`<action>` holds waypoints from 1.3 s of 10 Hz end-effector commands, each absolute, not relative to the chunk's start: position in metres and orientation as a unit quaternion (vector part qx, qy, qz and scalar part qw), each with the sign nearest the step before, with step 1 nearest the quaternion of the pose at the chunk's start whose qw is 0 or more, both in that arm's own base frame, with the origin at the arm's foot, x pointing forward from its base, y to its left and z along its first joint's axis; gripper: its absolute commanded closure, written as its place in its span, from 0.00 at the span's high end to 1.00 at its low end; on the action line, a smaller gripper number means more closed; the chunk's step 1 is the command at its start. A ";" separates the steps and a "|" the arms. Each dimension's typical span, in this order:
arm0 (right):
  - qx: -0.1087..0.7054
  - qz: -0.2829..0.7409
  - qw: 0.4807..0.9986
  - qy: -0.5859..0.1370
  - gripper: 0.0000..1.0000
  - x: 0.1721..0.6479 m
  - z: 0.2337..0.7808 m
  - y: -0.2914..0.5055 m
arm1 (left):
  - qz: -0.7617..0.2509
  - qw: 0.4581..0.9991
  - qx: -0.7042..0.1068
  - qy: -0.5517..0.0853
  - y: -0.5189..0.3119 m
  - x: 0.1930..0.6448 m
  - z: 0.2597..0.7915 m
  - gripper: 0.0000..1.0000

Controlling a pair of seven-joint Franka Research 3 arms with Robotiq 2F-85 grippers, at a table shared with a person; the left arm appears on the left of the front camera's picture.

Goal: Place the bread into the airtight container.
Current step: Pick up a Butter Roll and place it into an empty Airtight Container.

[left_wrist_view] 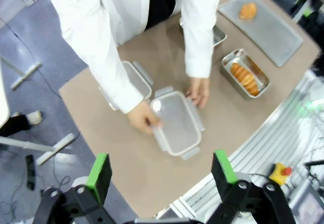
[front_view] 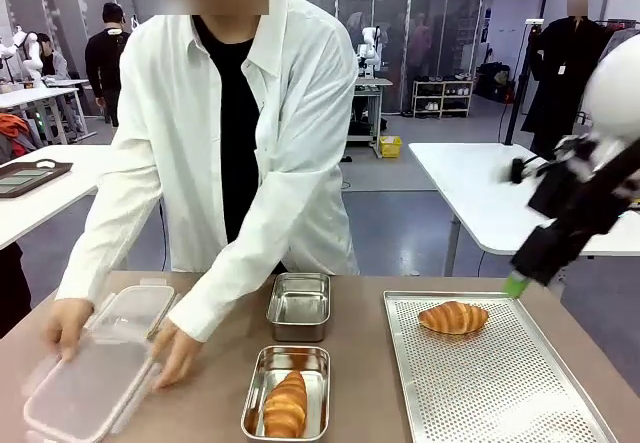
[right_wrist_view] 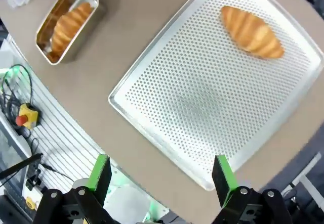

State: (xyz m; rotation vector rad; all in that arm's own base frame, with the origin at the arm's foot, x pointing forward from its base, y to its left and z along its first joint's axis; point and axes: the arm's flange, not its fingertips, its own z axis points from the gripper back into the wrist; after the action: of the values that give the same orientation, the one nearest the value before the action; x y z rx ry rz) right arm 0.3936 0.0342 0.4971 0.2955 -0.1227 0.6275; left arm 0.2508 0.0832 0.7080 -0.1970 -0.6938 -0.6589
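At 8 o'clock on the worktop (front_view: 360,363) lies a clear plastic lid. A second clear piece (front_view: 135,308) lies just beside it. One hand (front_view: 65,323) and the other hand (front_view: 178,353) of a person rest at its sides. Near the middle, the far tin (front_view: 299,305) holds nothing and the near tin (front_view: 296,356) holds a second croissant (front_view: 286,405). At 3 o'clock, a perforated tray (front_view: 500,383) carries one croissant (front_view: 454,317) near its far edge, the rest of it bare.

The right fingers (front_view: 517,283) hang spread and grasp nothing above the tray's near corner, which lies close to the worktop's edge. In the right wrist view the croissant sits at 1 o'clock, well apart. The left fingers (left_wrist_view: 161,169) are spread high above the worktop's edge, with the lid at 12 o'clock.
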 end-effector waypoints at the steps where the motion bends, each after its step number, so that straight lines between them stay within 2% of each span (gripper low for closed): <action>1: 0.152 0.326 0.932 -0.042 1.00 0.423 0.487 0.039 | -0.320 0.882 -0.094 -0.334 0.083 0.250 0.710 1.00; 3: 0.159 0.324 0.932 -0.042 1.00 0.429 0.476 0.039 | -0.320 0.882 -0.094 -0.334 0.083 0.250 0.710 1.00; 4: 0.179 0.299 0.933 -0.087 1.00 0.411 0.494 0.004 | -0.320 0.882 -0.094 -0.334 0.083 0.250 0.710 1.00; 6: 0.221 0.190 0.939 -0.185 1.00 0.346 0.521 -0.113 | -0.320 0.882 -0.094 -0.334 0.083 0.250 0.710 1.00; 8: 0.261 0.101 0.925 -0.257 1.00 0.273 0.510 -0.194 | -0.320 0.882 -0.094 -0.334 0.083 0.250 0.710 1.00; 10: 0.293 0.040 0.913 -0.280 1.00 0.238 0.482 -0.234 | -0.320 0.882 -0.094 -0.334 0.083 0.250 0.710 1.00; 12: 0.319 -0.001 0.909 -0.269 1.00 0.236 0.453 -0.237 | -0.320 0.882 -0.094 -0.334 0.083 0.250 0.710 1.00; 13: 0.294 0.016 0.916 -0.274 1.00 0.217 0.481 -0.250 | -0.320 0.882 -0.094 -0.334 0.083 0.250 0.710 1.00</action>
State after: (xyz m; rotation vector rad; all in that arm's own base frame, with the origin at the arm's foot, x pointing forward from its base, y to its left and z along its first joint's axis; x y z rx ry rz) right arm 0.2193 -0.2483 0.4604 0.6347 -0.5410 -0.0022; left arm 0.2507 0.0834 0.7082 -0.1968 -0.6941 -0.6584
